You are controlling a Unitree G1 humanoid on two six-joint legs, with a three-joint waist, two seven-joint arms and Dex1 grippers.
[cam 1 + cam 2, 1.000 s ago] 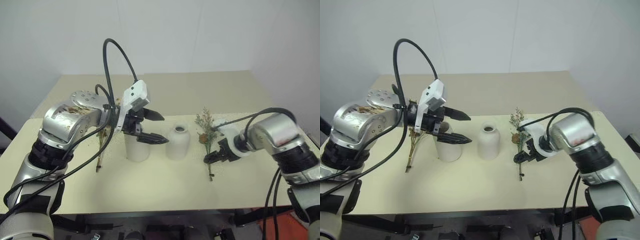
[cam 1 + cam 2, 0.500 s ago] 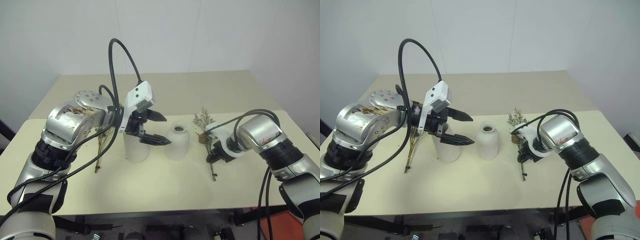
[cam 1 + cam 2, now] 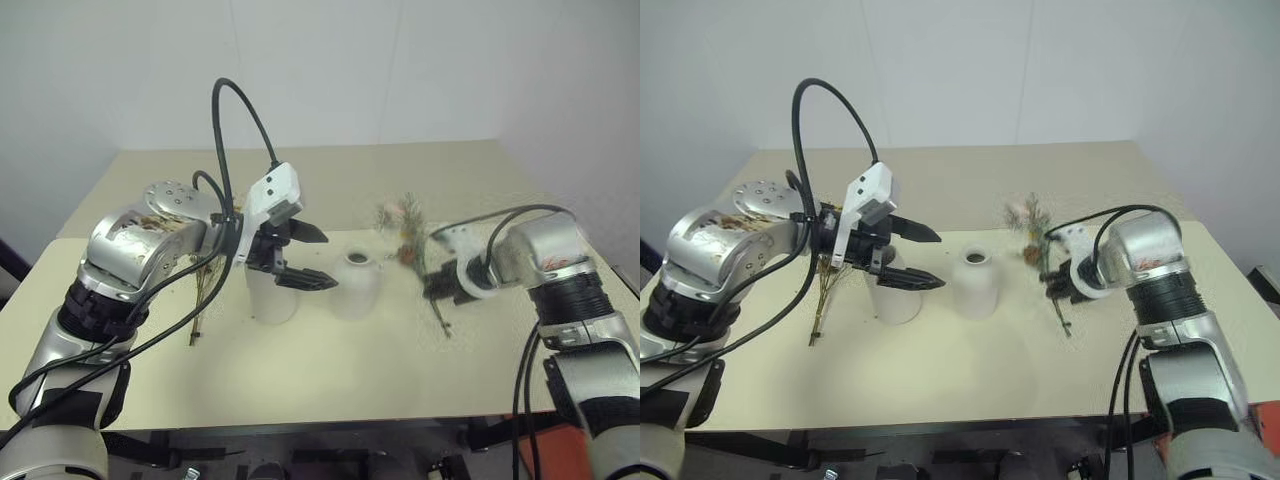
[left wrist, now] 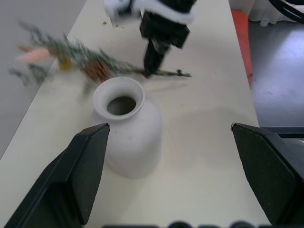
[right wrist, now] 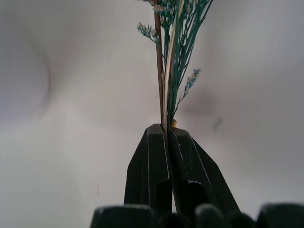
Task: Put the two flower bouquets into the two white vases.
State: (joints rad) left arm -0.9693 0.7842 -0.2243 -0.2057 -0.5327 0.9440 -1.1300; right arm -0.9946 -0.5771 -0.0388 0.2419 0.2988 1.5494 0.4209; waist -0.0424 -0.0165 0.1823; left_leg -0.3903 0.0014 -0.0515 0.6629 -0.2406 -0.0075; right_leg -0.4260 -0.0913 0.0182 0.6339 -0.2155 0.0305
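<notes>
1. Head views: the table (image 3: pixel 330 380) holds two white vases side by side. The cone vase (image 3: pixel 272 295) sits at 9 o'clock of the round vase (image 3: pixel 356 285), just beside it. The left gripper (image 3: pixel 308 258) hovers over the cone vase with its fingers spread wide, pointing toward 3 o'clock and holding nothing. The yellow bunch (image 3: pixel 203 290) lies flat on the table at 9 o'clock of the cone vase, partly behind the left arm.

2. Also there: the right gripper (image 3: pixel 1058 280) at 3 o'clock of the round vase has its fingers pressed together on the stems of the green bunch (image 3: pixel 1033 228), which looks lifted off the table, head toward 11 o'clock, stem end hanging toward 5 o'clock.

3. Left wrist view: the round vase (image 4: pixel 127 128) stands upright between the spread fingers (image 4: pixel 83 164), its narrow mouth open. The green bunch, with its pinecone, stretches across just beyond the rim, pinched by the right gripper.

4. Right wrist view: the fingers (image 5: pixel 149 166) pinch thin stems low down, sprigs rising past them.

5. Risks, as I judge them: the neck is narrow, so a tilted stem end could catch the rim and tip the vase; thin stems may slip in the pinch; the left gripper stands close enough to foul the approach.
</notes>
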